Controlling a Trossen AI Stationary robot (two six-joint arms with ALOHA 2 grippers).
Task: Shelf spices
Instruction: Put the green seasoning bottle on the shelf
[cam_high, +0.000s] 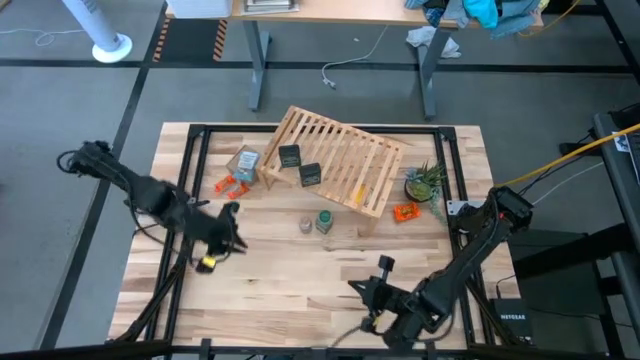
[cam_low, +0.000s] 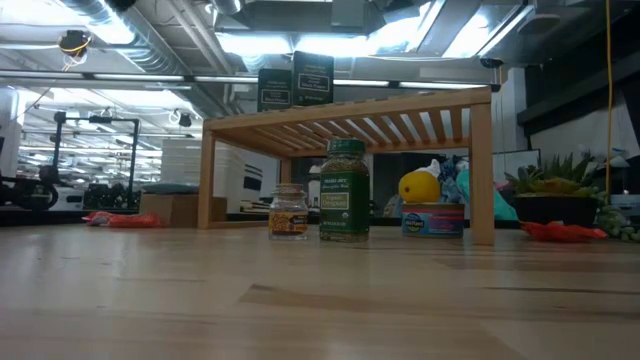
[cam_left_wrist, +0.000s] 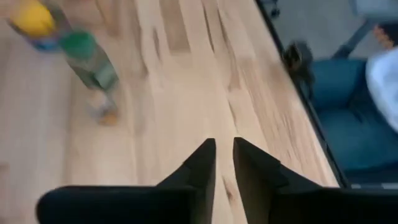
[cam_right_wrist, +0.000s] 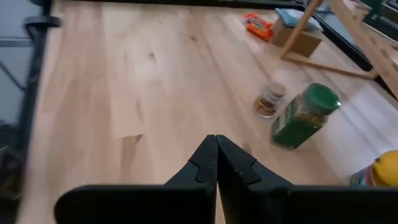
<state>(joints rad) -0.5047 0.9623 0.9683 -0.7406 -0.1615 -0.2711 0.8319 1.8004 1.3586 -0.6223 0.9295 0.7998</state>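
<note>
High view: left jaws (cam_high: 232, 212) nearly closed, right jaws (cam_high: 383, 265) closed, both empty.

Shelf (cam_high: 345, 160): light wood, parallel slats. Two dark squarish boxes (cam_high: 290, 156) (cam_high: 311, 174) with pale lettering on it. Round jar (cam_low: 344, 190): green lid, green label, dark greenish contents. Tiny glass jar (cam_low: 288, 211): clear, orange-brown label. Cardboard box (cam_high: 245, 163): tan. Orange pieces (cam_high: 231, 185) near the box; another orange item (cam_high: 405, 211) right of the shelf. Tabletop (cam_high: 300, 270): pale wood grain. Both grippers (cam_left_wrist: 224, 163) (cam_right_wrist: 216, 163): black.
</note>
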